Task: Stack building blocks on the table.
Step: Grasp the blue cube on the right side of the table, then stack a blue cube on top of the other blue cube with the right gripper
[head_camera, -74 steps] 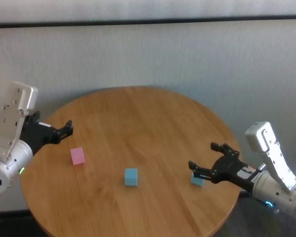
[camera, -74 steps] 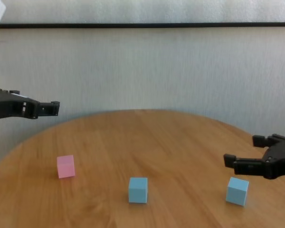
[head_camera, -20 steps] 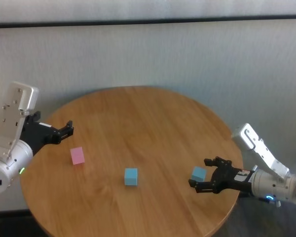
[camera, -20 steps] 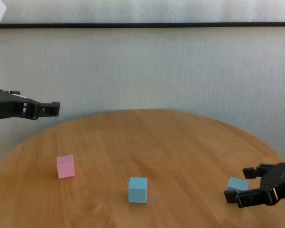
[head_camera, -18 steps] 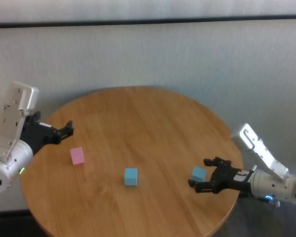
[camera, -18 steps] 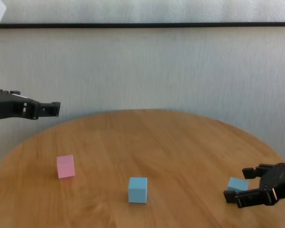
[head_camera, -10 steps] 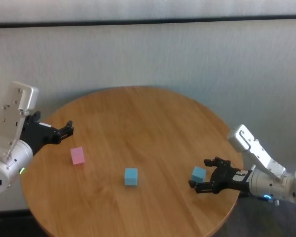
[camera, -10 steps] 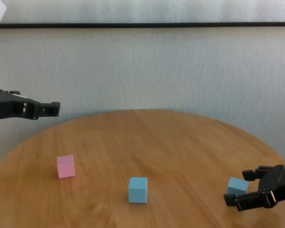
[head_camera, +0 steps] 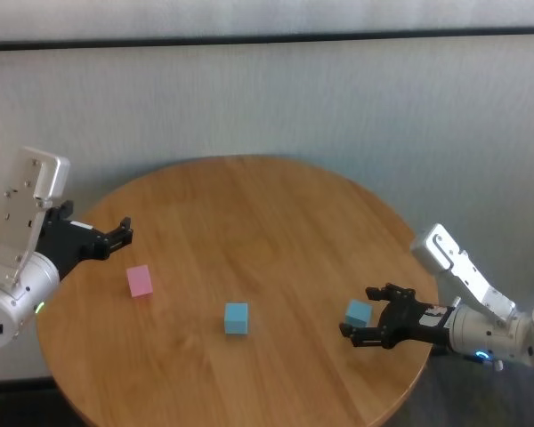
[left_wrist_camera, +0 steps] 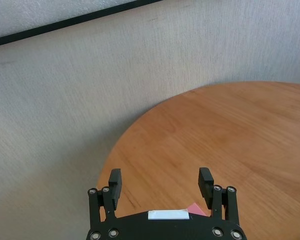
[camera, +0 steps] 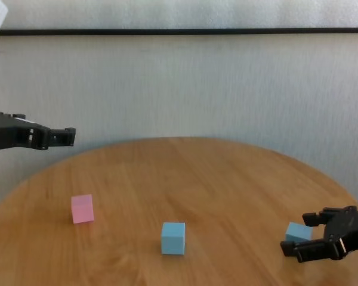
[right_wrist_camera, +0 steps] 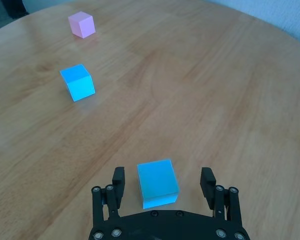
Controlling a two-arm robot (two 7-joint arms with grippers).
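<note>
Right gripper (head_camera: 374,324) sits low at the desk's (head_camera: 249,222) 4 o'clock edge, open, its two fingers (right_wrist_camera: 119,180) set either side of a blue block (right_wrist_camera: 158,183). In the right wrist view there is a gap between the block and each finger, so nothing is clamped. The block rests on the desk, seemingly flat, though the chest view hides its lower corner behind the gripper (camera: 313,238). In the head view this block (head_camera: 358,312) shows just at the gripper's far-left side.

A second blue block (head_camera: 237,318) stands alone near the desk's middle, toward 6 o'clock, well apart from the first. The pink block (head_camera: 140,280) stands at about 9 o'clock, near the left rim, apart from both blue ones. All three lie singly on the wood; none is on another.

Left gripper (head_camera: 123,233) hangs at the desk's 9 to 10 o'clock rim, above the surface and just beyond the pink block, fingers (left_wrist_camera: 205,181) spread wide and holding nothing. Its wrist view looks along the desk edge toward the wall (left_wrist_camera: 90,90), with a corner of the pink block (left_wrist_camera: 196,208) peeking past the gripper body.
</note>
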